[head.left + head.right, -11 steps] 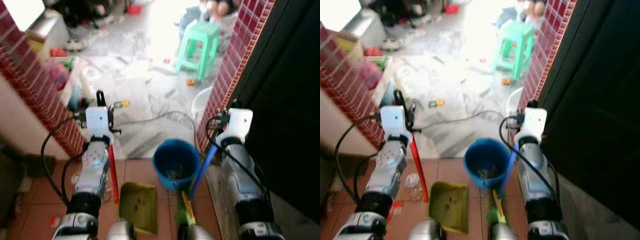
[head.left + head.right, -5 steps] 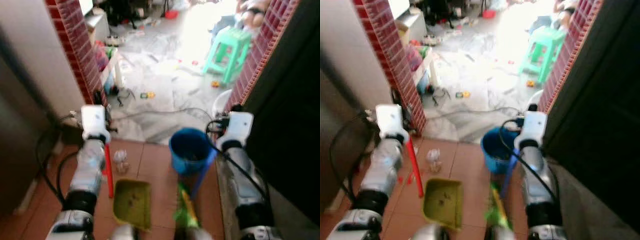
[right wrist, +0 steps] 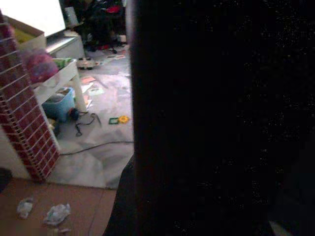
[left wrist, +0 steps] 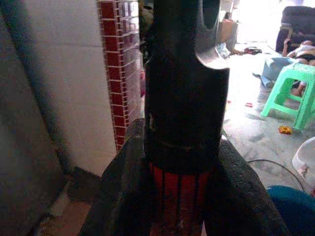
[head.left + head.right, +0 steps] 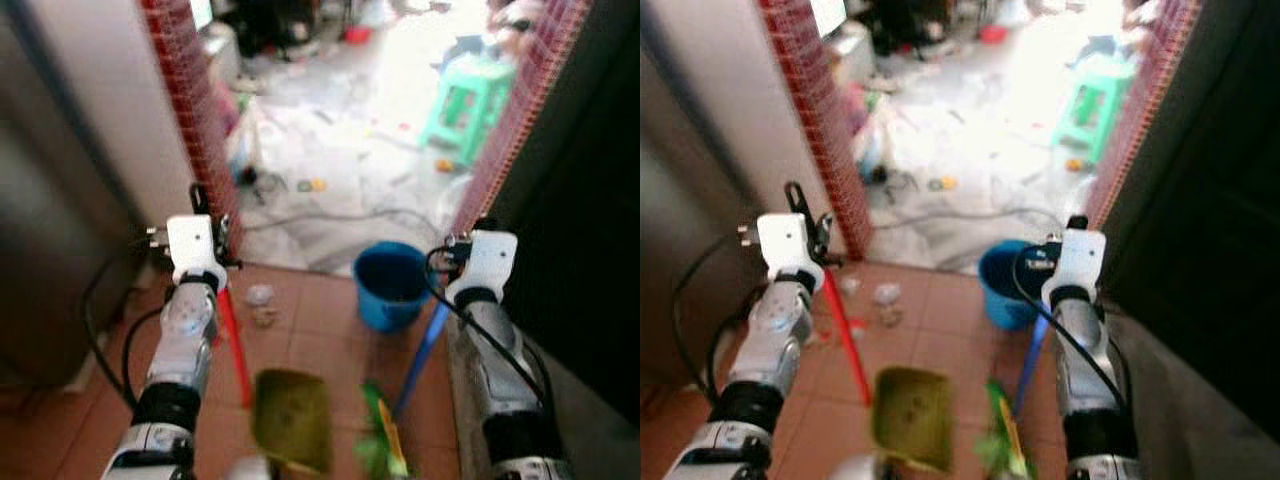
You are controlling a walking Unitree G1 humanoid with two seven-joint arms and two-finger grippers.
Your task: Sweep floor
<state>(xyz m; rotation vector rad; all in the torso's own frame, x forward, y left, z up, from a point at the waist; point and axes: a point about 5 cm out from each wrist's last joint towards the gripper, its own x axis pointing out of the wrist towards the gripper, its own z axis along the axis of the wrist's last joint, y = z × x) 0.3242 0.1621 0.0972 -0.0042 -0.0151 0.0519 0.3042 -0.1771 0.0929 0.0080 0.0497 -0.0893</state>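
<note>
Both handles, red point(image 5: 233, 340) and blue point(image 5: 420, 355), run beneath blurred arms.

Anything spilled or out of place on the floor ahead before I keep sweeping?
Yes: crumpled scraps lie loose on the red tiles left of the blue bucket. Beyond the brick pillar, a cable trails across the littered pale floor.

A lived-in home: littered marble floor point(image 5: 330, 150), green plastic stool point(image 5: 468, 98).

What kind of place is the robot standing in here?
Most likely a lived-in home, at a doorway between rooms: a green plastic stool stands on a floor strewn with small things, beside a red-tiled pillar, with a blue bucket nearby.
</note>
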